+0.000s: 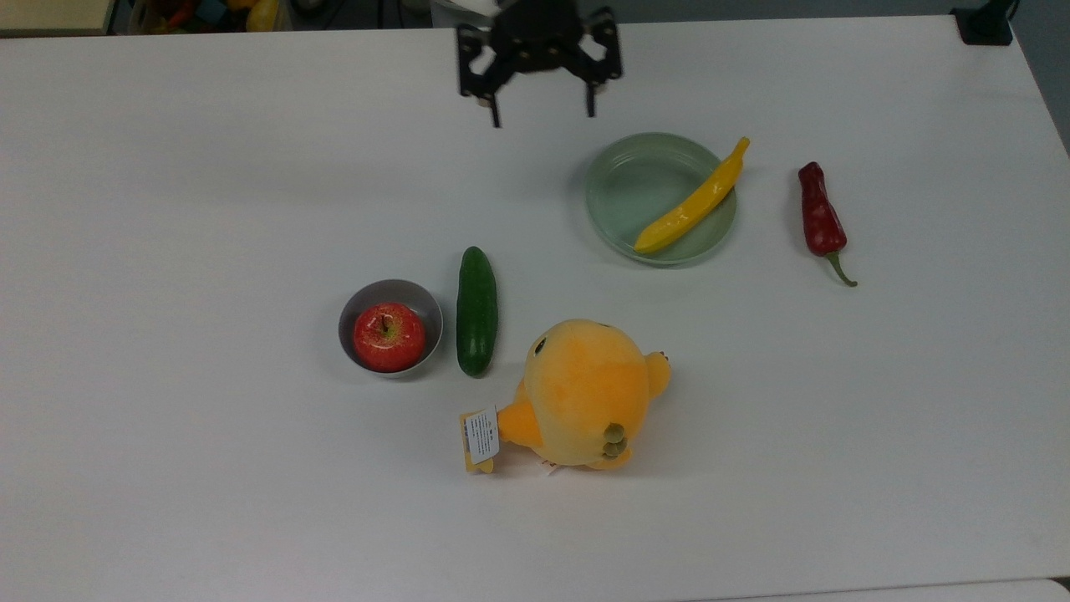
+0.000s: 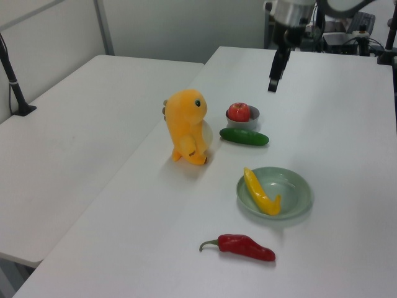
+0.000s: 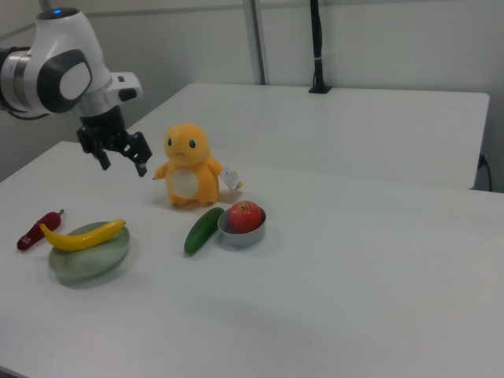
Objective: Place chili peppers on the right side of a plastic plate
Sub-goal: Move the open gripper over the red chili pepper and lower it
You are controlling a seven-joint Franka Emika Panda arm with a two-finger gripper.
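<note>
Nearest us in the top view stood a plush yellow toy (image 1: pixel 581 395), then a grey bowl (image 1: pixel 390 326) holding a red apple (image 1: pixel 389 336), with a cucumber (image 1: pixel 476 310) just beside it. Farther back we saw the plastic plate (image 1: pixel 627 192), a yellow fruit (image 1: pixel 694 199) lying across its rim. The chili pepper (image 1: pixel 820 220), one dark red wrinkled pod, lay on the white table (image 1: pixel 209 468) near the top view's right of the plate, not touching it. Farthest, our gripper (image 1: pixel 542 110) hung above the table, fingers spread apart and empty. We judged the chili light, glossy and perhaps slippery; we would pinch across its thick middle, not the thin stem.
</note>
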